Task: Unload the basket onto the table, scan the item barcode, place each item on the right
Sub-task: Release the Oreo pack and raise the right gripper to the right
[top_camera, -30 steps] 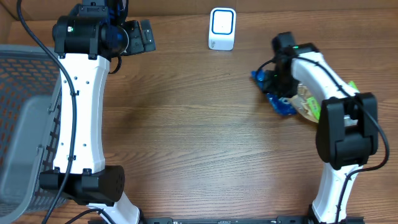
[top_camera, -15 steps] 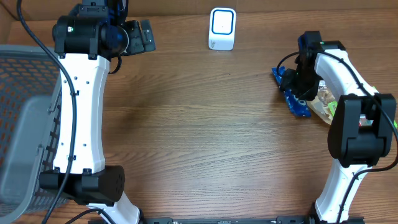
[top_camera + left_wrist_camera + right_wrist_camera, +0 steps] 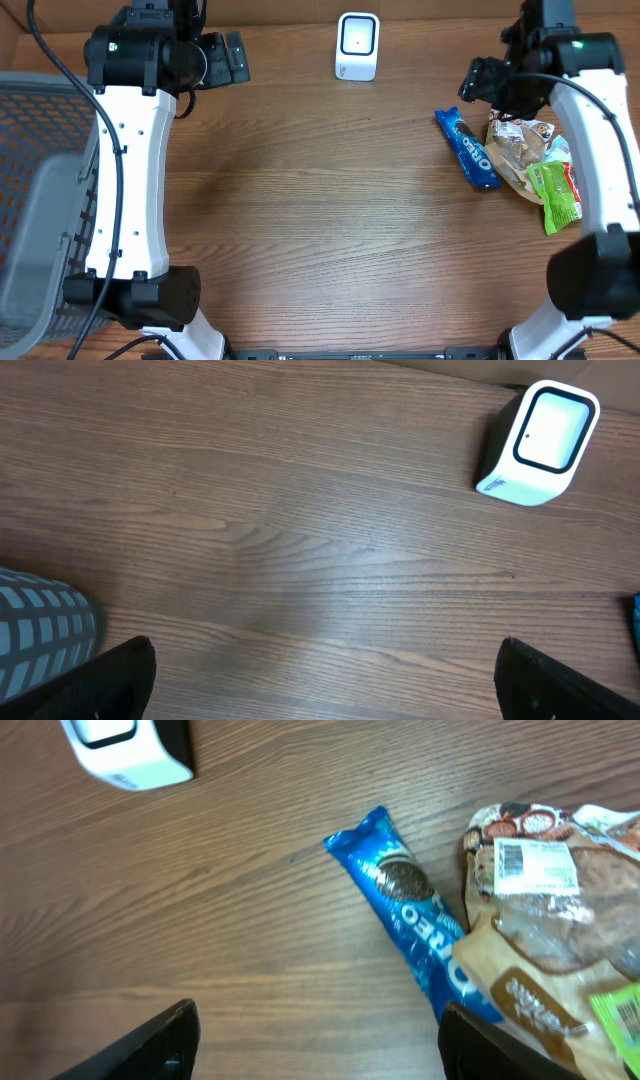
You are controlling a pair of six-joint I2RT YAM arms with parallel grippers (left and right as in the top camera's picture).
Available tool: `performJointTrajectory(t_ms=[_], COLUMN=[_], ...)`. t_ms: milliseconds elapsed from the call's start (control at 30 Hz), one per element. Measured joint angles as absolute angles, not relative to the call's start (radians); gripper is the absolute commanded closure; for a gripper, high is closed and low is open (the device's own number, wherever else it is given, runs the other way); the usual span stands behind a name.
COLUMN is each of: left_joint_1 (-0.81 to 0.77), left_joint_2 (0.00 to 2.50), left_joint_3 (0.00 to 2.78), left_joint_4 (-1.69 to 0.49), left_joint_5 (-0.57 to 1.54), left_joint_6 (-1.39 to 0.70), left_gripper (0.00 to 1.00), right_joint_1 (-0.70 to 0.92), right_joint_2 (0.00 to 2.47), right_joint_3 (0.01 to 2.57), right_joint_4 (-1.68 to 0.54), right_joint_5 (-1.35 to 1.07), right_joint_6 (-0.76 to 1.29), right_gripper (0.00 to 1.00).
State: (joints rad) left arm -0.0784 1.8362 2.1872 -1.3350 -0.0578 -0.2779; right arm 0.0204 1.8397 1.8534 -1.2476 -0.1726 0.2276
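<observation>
Beside Oreo pack (image 3: 410, 920), cookie bag (image 3: 545, 990), partly off-camera

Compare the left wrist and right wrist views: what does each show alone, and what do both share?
Only the left wrist view: the grey mesh basket. Only the right wrist view: most of the blue Oreo biscuit pack and the brown snack bag with its white barcode label. Both: the white box-shaped scanner and the wooden table.

Blue Oreo pack (image 3: 468, 150), white scanner (image 3: 357, 46) (dark-rimmed window), brown wood-grain table (image 3: 320, 220).
</observation>
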Motion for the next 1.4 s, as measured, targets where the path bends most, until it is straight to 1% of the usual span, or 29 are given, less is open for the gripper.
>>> performJointTrajectory(t_ms=[167, 233, 267, 467, 967, 1000, 1067, 1100, 1400], left_joint_1=[-0.078, -0.078, -0.078, -0.078, -0.078, -0.078, -0.078, -0.078, -0.078], left_joint_2=[1.836, 1.836, 1.836, 1.836, 1.836, 1.836, 1.836, 1.836, 1.836], left_joint_3=[2.187, 2.187, 2.187, 2.187, 2.187, 2.187, 2.187, 2.187, 2.187], left_joint_4=[-1.335, -1.335, -1.335, -1.335, -1.335, -1.335, -1.335, -1.335, -1.335], left_joint_5=[-0.058, -0.058, -0.058, -0.058, -0.058, -0.058, -0.058, -0.058, -0.058], left_joint_6=[-0.278, -0.278, -0.278, -0.278, -0.278, -0.278, -0.278, -0.278, -0.278], left_gripper=[0.00, 0.00, 0.00, 0.00, 0.00, 0.00, 0.00, 0.00, 0.01], right_joint_1=[0.020, 0.020, 0.020, 0.020, 0.020, 0.020, 0.020, 0.020, 0.020], right_joint_2=[1.781, 1.749, 1.733, 1.641, 1.628, 1.623, 1.610, 1.596, 1.409], right_joint_3=[1.853, 1.853, 1.853, 1.853, 1.860, 1.860, 1.866, 1.871, 1.905], right_joint_4=[-1.277, -1.277, -1.277, -1.277, -1.295, -1.298, -1.309, -1.311, -1.326], right_joint_5=[-0.179, -0.179, -0.180, -0.180, -0.269, -0.274, -0.277, -0.280, -0.284], right_joint_6=[0.208, 0.205, 0.203, 0.195, 0.190, 0.190, 0.189, 0.189, 0.186], right_gripper=[0.22, 0.18, 0.18, 0.17, 0.17, 0.16, 0.11, 0.00, 0.00])
